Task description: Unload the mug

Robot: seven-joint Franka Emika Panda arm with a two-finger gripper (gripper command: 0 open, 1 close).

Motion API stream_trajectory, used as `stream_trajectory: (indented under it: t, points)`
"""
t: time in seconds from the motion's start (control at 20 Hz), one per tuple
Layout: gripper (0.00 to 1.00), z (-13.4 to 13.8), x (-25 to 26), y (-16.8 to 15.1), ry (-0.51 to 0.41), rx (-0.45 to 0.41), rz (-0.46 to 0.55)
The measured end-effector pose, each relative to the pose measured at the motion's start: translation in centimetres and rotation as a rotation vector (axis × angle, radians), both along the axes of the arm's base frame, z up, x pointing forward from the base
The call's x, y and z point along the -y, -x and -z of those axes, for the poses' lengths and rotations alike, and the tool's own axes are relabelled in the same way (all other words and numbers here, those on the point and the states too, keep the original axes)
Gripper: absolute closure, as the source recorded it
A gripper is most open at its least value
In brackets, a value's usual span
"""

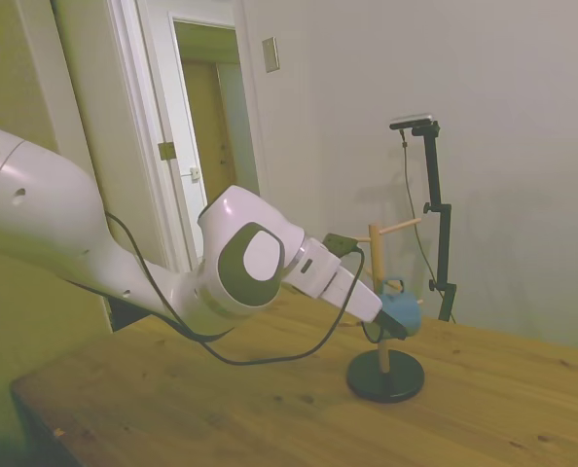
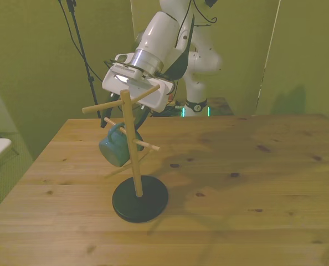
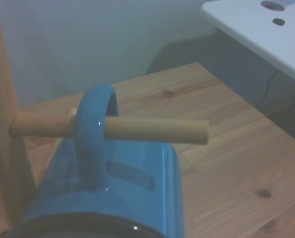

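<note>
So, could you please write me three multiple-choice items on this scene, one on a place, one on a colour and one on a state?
1. Where is the mug?
A. Hanging by its handle on a peg of the wooden stand
B. Standing upright on the table
C. Lying on the stand's base

2. What colour is the stand's round base?
A. White
B. Black
C. Red

3. Is the mug off its peg yet?
A. Yes, it sits on the table
B. Yes, it is raised clear above the stand
C. No, the peg passes through the handle

Answers: 1 A, the front view shows it hung beside the post, above the table. 2 B, the disc is dark in the side and front views. 3 C, the wrist view shows the peg through the loop, with the gripper at the mug.
</note>
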State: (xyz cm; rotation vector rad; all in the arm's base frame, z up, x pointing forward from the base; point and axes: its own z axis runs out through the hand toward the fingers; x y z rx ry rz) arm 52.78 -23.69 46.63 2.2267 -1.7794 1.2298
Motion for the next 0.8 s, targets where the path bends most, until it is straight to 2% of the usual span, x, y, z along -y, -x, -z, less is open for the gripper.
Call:
stream_trajectory:
  t: [0.3,0.35,0.8]
  points:
    - [0.0,2.3,1.3,-2.5,-0.009,-0.011,-0.007]
    - [1.0,2.6,1.4,-2.8,-0.01,-0.011,-0.009]
    - [1.0,2.5,1.6,-3.2,-0.013,0.001,-0.009]
